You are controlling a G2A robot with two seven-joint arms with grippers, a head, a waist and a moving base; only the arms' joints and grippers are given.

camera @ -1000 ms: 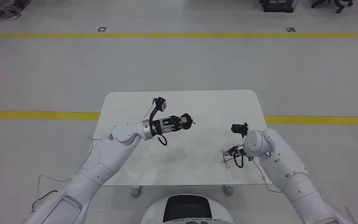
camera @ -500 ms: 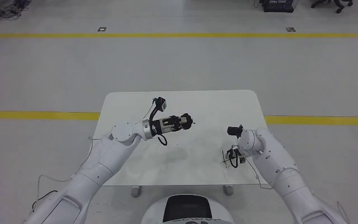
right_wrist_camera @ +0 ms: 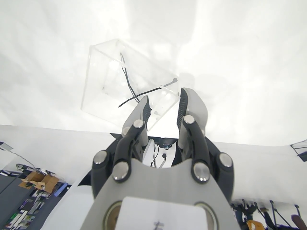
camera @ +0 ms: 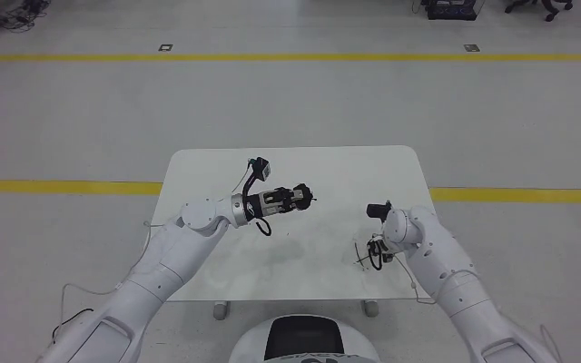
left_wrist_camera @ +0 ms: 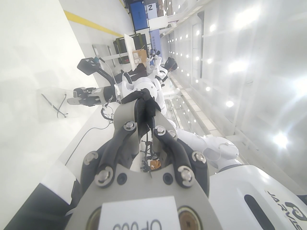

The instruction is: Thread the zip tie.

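The zip ties (right_wrist_camera: 134, 97) are two thin black strips lying crossed in a clear box (right_wrist_camera: 96, 77), which sits toward the near right part of the surface (camera: 318, 163). They look very light, springy along their length and smooth, so they would likely slide or flick away under a careless pinch. The tail bends easily, while the small square head is the stiff part. A grip on the strap just behind the head, or on the plain tail, seems soundest.

The right gripper (right_wrist_camera: 164, 105) hangs just beside the box with its jaws apart, one finger close to a tie. The box's thin transparent walls leave little room, and a push could shift it toward the surface edge, which is near.

The left gripper (left_wrist_camera: 144, 111) is held up over the middle of the surface, well apart from the right one. Its jaws are drawn together on a black piece (left_wrist_camera: 144, 101); whether this is a zip tie cannot be told. Open surface lies between the arms for bringing ends together
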